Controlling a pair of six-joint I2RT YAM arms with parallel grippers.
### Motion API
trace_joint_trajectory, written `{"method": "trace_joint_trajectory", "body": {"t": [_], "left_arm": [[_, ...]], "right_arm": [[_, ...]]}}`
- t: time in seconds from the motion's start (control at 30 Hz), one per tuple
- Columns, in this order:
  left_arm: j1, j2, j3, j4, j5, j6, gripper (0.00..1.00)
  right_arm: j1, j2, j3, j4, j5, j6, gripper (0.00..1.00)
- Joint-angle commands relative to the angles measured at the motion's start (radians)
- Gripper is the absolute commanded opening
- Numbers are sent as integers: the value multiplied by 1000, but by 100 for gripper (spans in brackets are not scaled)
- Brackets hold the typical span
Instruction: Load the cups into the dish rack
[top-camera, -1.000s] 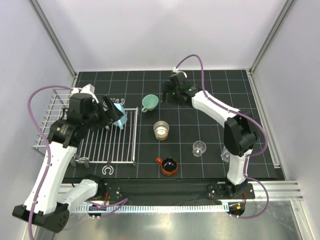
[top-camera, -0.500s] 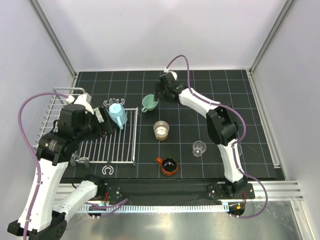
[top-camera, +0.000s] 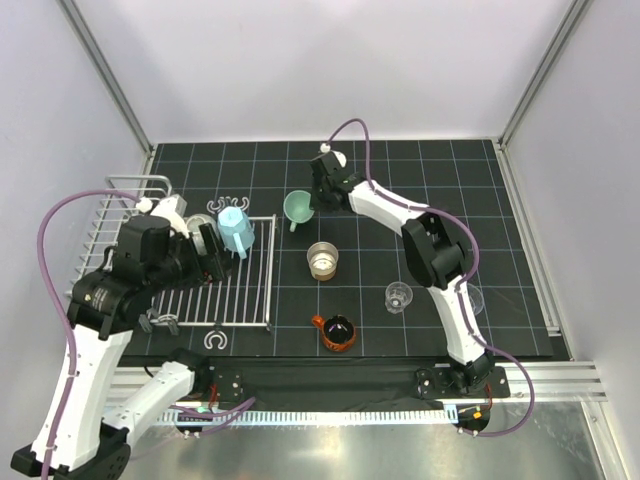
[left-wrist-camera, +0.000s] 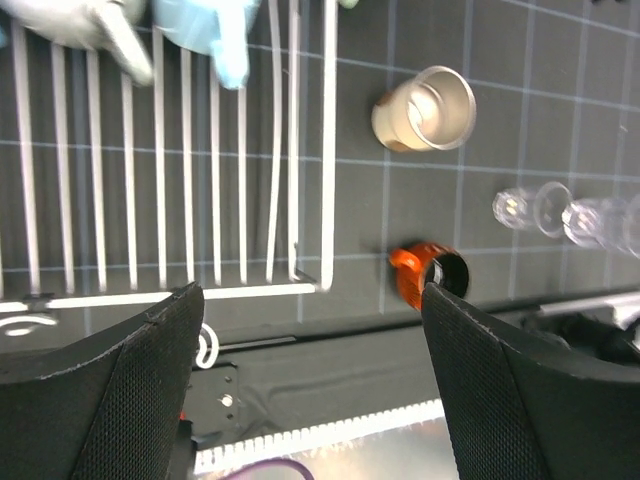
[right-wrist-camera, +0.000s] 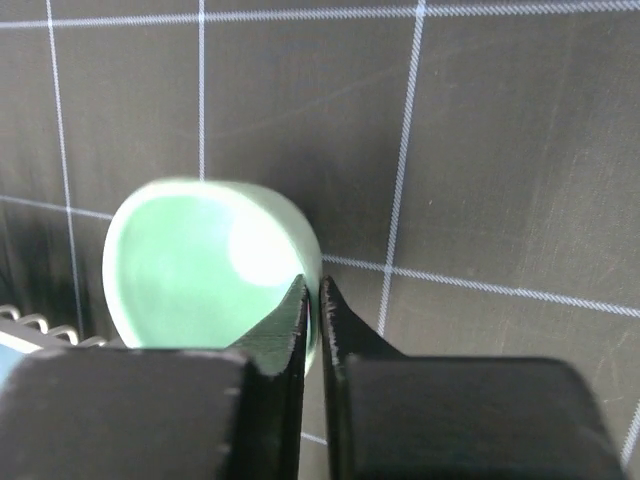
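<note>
The mint green cup stands on the black mat, and my right gripper is shut on its right rim, one finger inside and one outside. From above, that cup sits just right of the dish rack, with the right gripper at its rim. A blue cup rests on the rack's flat slats, with a grey cup beside it. My left gripper hangs open and empty over the slats, just left of the blue cup.
On the mat lie a steel cup, an orange cup and a clear cup. Another clear one sits further right. The rack's raised basket is at the far left. Small white hooks lie near the front edge.
My right gripper moved left to the mint green cup and shut on its rim. My left gripper stayed open and drew back towards the near left.
</note>
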Motion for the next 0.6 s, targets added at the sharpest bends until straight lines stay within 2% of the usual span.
{"method": "trace_joint_trajectory", "body": {"t": [0.0, 0.07, 0.2, 0.3, 0.4, 0.57], "left_arm": [[-3, 22, 45, -6, 105, -6, 86], [-3, 47, 51, 0, 122, -31, 86], [-3, 75, 51, 40, 162, -79, 86], [-3, 101, 40, 113, 241, -144, 86], [-3, 128, 17, 225, 341, -224, 85], [-3, 193, -27, 423, 548, -364, 84]], "right_arm": [[3, -43, 31, 30, -11, 10, 4], [0, -86, 22, 24, -10, -7, 4], [-5, -290, -47, 43, -26, -74, 4], [-11, -416, -134, 44, -46, -140, 4], [-33, -609, -283, 85, -77, -192, 4], [-135, -935, -570, 193, -357, -139, 4]]}}
